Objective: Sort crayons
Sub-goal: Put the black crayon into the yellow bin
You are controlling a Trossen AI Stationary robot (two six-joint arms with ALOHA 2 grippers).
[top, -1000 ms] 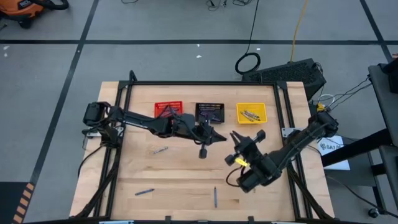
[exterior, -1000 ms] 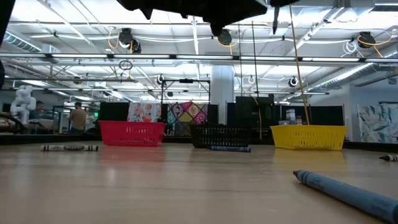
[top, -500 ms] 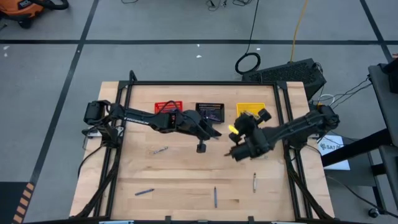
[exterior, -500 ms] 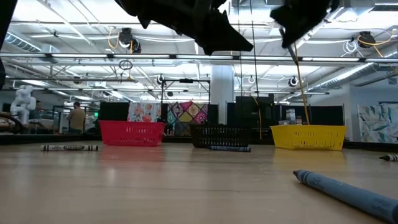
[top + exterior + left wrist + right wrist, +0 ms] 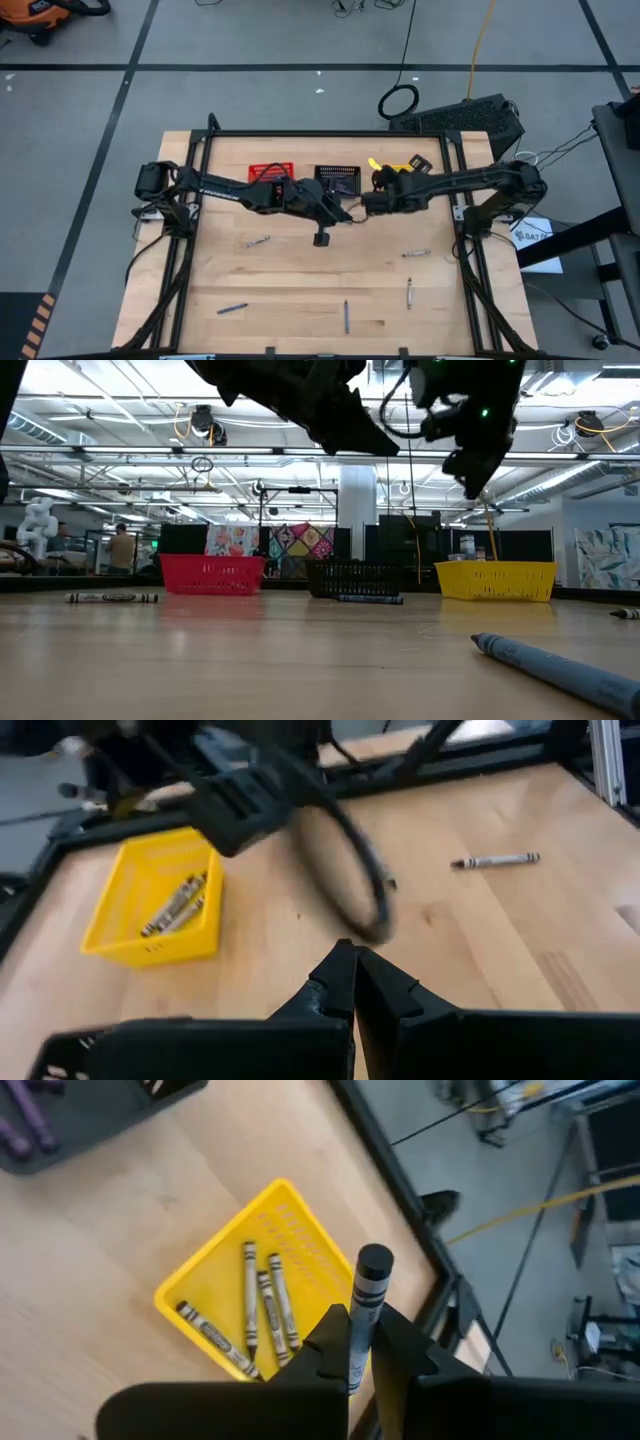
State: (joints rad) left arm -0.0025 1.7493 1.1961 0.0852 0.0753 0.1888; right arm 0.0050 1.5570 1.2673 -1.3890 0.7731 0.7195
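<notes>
My right gripper (image 5: pixel 358 1342) is shut on a grey crayon (image 5: pixel 366 1302) and hangs over the yellow basket (image 5: pixel 232 1278), which holds several grey crayons. In the high view the right gripper (image 5: pixel 398 174) covers most of that basket. My left gripper (image 5: pixel 352 972) is shut with nothing in it. It is held in the air near the table's middle (image 5: pixel 348 214), in front of the black basket (image 5: pixel 338 179). The red basket (image 5: pixel 270 172) stands left of the black one. Loose crayons lie flat on the table (image 5: pixel 258 241), (image 5: pixel 232 308), (image 5: pixel 346 315), (image 5: pixel 409 292), (image 5: pixel 416 254). My right gripper pinches the grey crayon between its two fingers at the lower part of the paper wrap (image 5: pixel 353 1355). The crayon lies along the fingers, and its dark end (image 5: pixel 373 1264) sticks out past the fingertips. It is lifted clear, above the yellow basket.
In the low view a blue-grey crayon (image 5: pixel 560 665) lies close to the near edge. Another crayon (image 5: pixel 370 599) lies in front of the black basket (image 5: pixel 355 578), and one more (image 5: pixel 110 597) at the left. A black frame (image 5: pixel 320 134) rims the table. The two arms are close together at the table's middle.
My right gripper has swung from the near right part of the table toward the far edge, turning as it went. It now hangs over the yellow basket, still shut on the crayon. My left gripper has tipped downward a little.
</notes>
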